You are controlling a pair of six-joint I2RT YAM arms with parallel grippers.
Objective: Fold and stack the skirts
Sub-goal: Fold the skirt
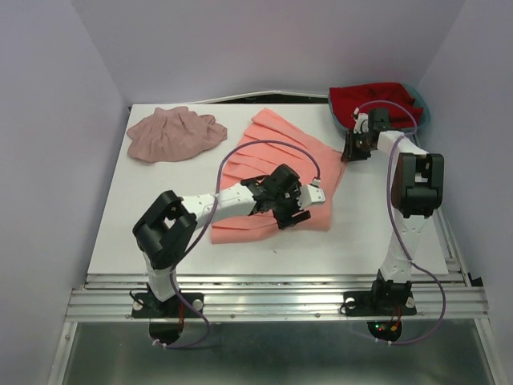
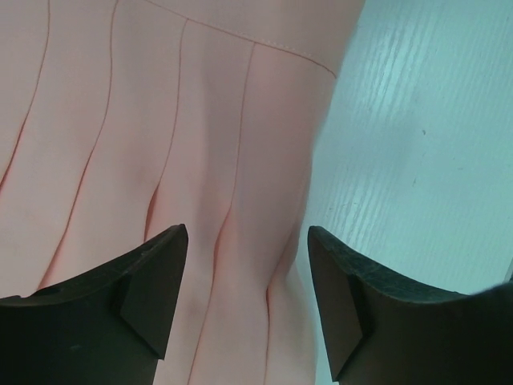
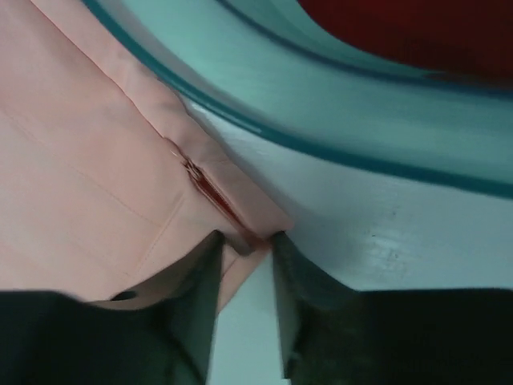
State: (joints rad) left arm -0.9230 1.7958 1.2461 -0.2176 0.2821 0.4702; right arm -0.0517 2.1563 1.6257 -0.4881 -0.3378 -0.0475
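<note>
The salmon-coral pleated skirt (image 1: 272, 152) lies spread flat in the middle of the white table (image 1: 377, 233). The dusty mauve-pink skirt (image 1: 172, 134) lies bunched at the back left. My left gripper (image 1: 295, 215) is open just above the coral skirt's near right edge; its wrist view shows the pleats (image 2: 160, 120) between and beyond the gripper (image 2: 248, 241). My right gripper (image 1: 350, 152) is at the skirt's far right corner. In its wrist view the gripper (image 3: 244, 241) is nearly closed on the corner of the skirt (image 3: 80, 160) by the zipper.
A teal-rimmed basket (image 1: 425, 112) holding red cloth (image 1: 377, 100) stands at the back right, right beside my right gripper; its rim (image 3: 321, 144) and the red cloth (image 3: 417, 32) fill the top of the right wrist view. Purple walls close in three sides.
</note>
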